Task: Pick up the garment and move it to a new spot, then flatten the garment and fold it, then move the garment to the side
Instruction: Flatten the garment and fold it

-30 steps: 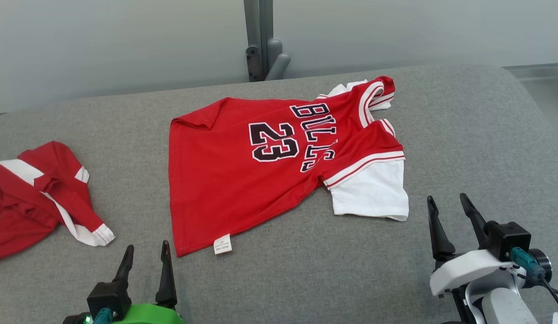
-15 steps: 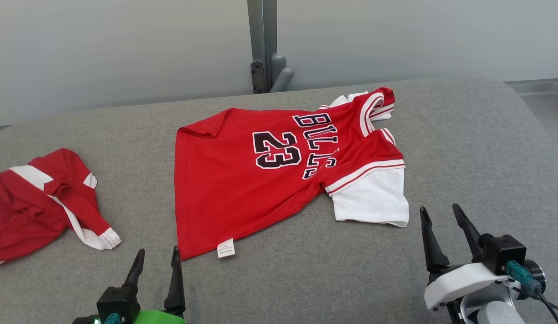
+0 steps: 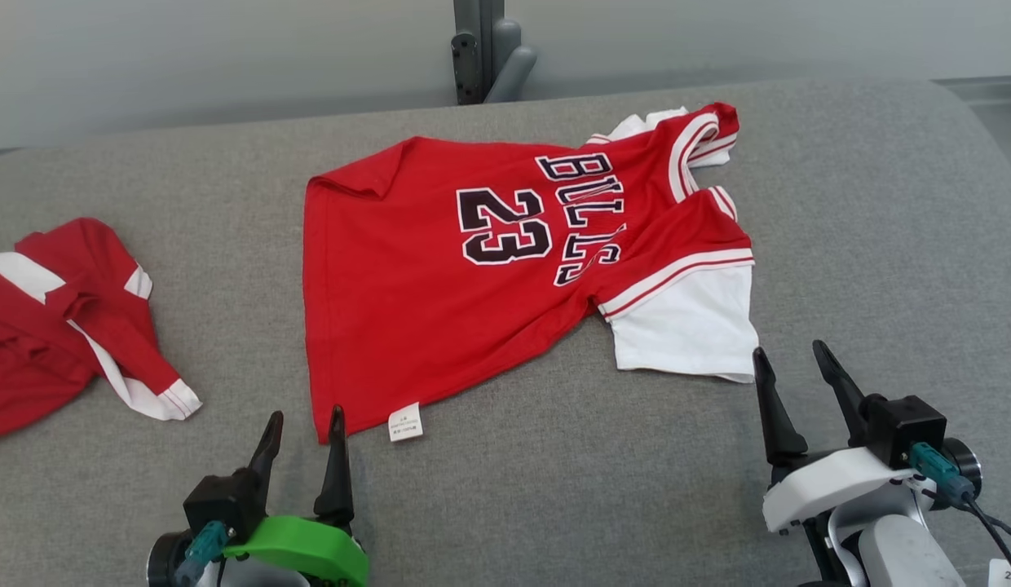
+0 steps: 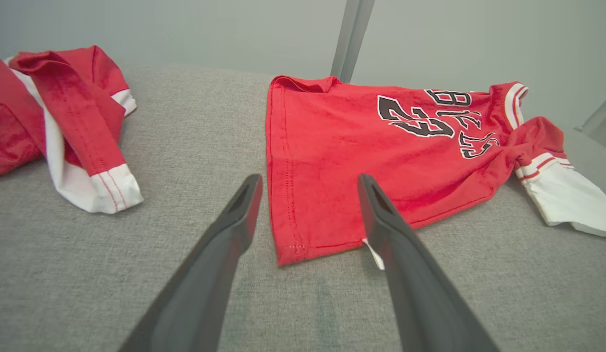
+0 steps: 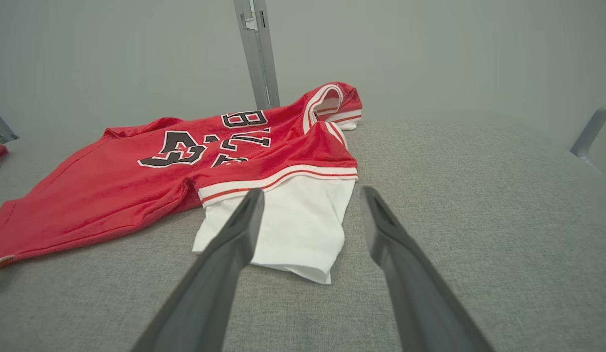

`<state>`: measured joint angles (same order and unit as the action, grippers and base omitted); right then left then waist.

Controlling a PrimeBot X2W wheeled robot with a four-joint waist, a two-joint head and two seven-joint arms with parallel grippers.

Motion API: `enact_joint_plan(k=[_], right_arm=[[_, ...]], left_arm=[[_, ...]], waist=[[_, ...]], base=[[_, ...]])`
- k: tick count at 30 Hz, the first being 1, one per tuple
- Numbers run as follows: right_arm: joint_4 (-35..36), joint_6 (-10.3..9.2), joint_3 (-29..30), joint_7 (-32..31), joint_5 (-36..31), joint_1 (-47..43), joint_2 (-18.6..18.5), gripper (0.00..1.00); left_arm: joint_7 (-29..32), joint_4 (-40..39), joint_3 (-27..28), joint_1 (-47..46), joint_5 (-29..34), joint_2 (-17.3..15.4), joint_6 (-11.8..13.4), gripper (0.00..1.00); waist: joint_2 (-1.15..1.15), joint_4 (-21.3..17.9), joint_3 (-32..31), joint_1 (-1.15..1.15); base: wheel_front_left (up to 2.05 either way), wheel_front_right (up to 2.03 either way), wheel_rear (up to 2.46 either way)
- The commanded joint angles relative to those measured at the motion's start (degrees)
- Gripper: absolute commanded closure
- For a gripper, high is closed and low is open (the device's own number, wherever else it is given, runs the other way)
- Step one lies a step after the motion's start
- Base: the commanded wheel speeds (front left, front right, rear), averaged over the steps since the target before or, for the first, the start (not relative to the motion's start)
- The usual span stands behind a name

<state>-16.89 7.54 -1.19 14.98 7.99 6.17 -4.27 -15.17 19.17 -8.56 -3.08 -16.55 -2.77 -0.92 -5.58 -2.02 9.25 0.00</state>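
The red Bulls 23 jersey [image 3: 473,277] is spread face-up near the middle of the grey fabric-covered desk [image 3: 864,228], its collar [image 3: 701,139] turned toward the robot's right and its hem toward the left. It is far from flat. The far hem corner [image 3: 350,175] is flipped over, the chest is creased across the lettering, and the far sleeve is bunched under the collar. The near white sleeve [image 3: 685,326] is laid out toward the robot, and a small white label [image 3: 405,422] sticks out at the near hem. No fold has been made, so the flattening, the folding and the final move to the side are all judged to be outstanding. Whether the first relocation has been done cannot be told from how the jersey lies. The left gripper [image 3: 306,414] is poised just short of the near hem corner, jaws parted and empty, and in the left wrist view that corner is framed between its fingers. The right gripper [image 3: 789,350] is likewise spread and empty, just beside the white sleeve's outer edge. A hem-and-sleeve grasp looks to be lined up. A second red-and-white garment [image 3: 65,318] is crumpled well apart at the left, and a grey post [image 3: 481,41] rises behind the desk.
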Motion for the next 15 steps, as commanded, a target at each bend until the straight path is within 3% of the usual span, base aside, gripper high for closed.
enact_joint_plan(k=[1,15], right_arm=[[-0.25,-0.1,-0.33,0.09,0.36,0.84,0.05,0.0],[-3.91,-0.1,-1.54,0.09,0.69,4.62,0.13,0.0]], left_arm=[[0.05,1.39,-0.25,-1.05,-1.06,-0.23,0.41,0.0],[0.05,8.74,-1.86,-7.07,-3.87,-0.22,2.26,0.0]], waist=[[0.0,-0.11,4.02,0.0],[0.0,-1.33,9.53,0.0]], base=[[0.0,0.0,0.0],[0.0,0.0,0.0]])
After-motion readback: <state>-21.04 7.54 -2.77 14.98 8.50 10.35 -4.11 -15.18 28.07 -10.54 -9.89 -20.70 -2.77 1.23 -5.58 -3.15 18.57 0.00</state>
